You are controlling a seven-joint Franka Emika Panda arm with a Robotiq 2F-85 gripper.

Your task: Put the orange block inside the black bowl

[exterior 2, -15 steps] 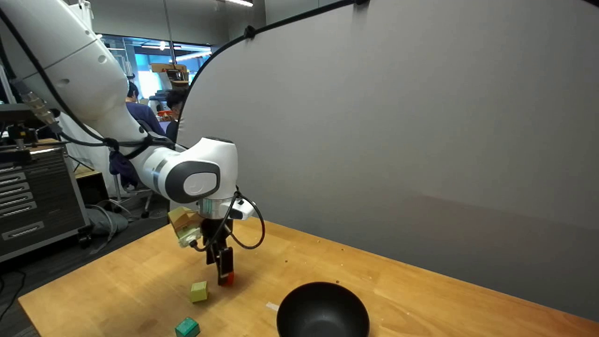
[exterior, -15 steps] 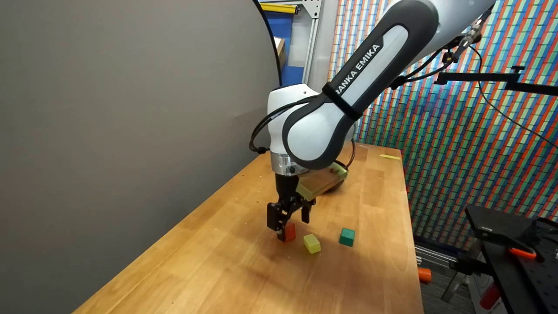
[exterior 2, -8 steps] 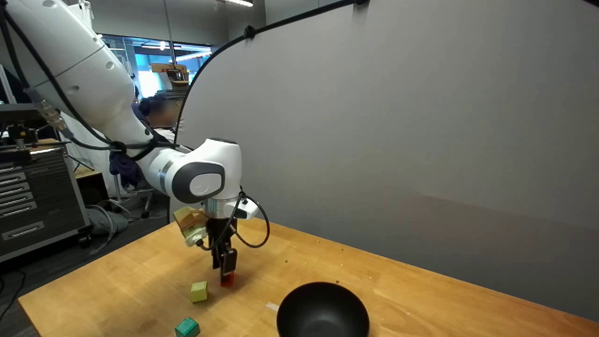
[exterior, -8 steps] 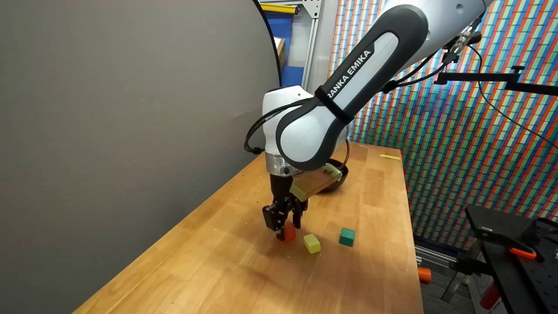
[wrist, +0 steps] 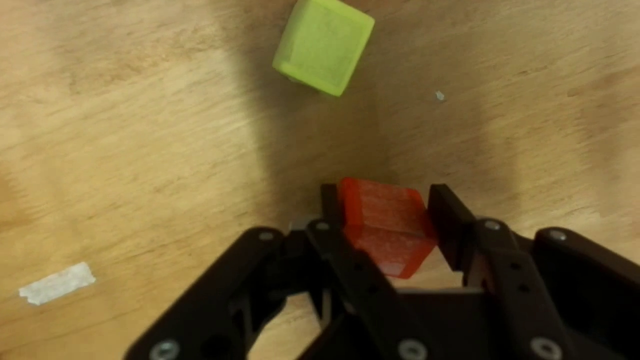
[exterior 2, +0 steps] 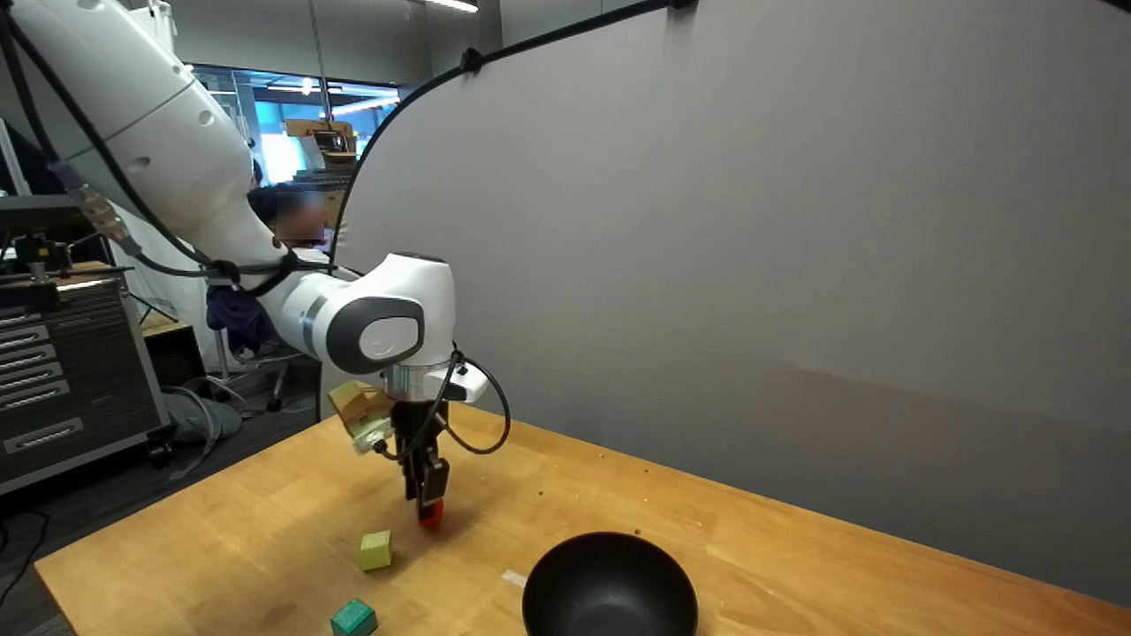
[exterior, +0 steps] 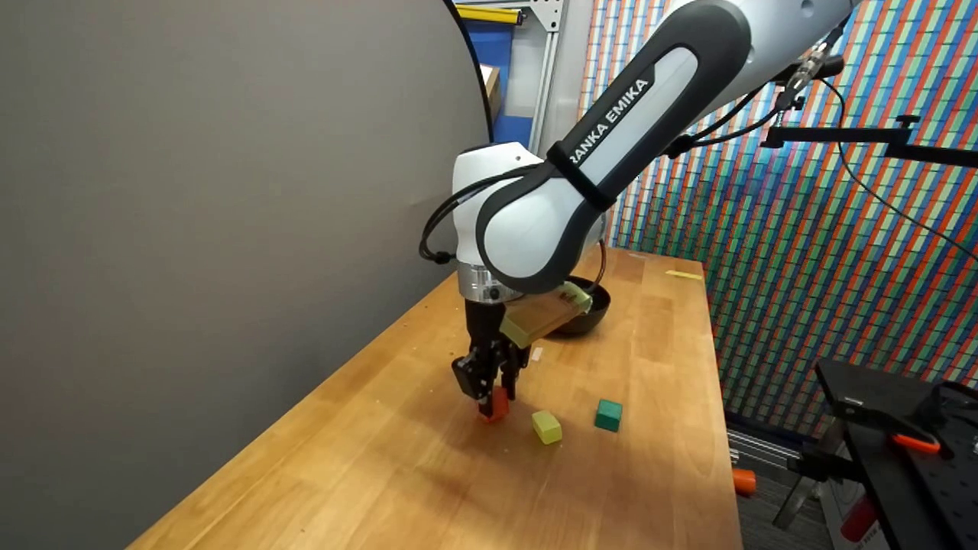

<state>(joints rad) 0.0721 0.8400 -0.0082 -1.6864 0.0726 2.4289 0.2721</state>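
Note:
The orange block (wrist: 392, 215) sits between the fingertips in the wrist view, pressed by both pads and turned askew in the grip. My gripper (exterior: 497, 402) is shut on it, pointing down, with the block low and seemingly just off the table. Fingers partly cover the orange block (exterior 2: 432, 515) in both exterior views. The black bowl (exterior 2: 610, 574) rests upright on the table, well apart from the gripper, and nothing shows inside it. In an exterior view the arm hides part of the black bowl (exterior: 597, 307). The wrist view does not show the bowl.
A yellow cube (wrist: 327, 47) lies on the wooden table close to the gripper. Farther along is a green cube (exterior: 608, 415). A strip of white tape (exterior 2: 514, 578) is stuck between gripper and bowl. A tall grey panel (exterior 2: 751, 309) borders the table.
The gripper fingers have come together on the orange block. Gripper and block have since risen slightly, and the block has tilted. The cubes and bowl have stayed where they were.

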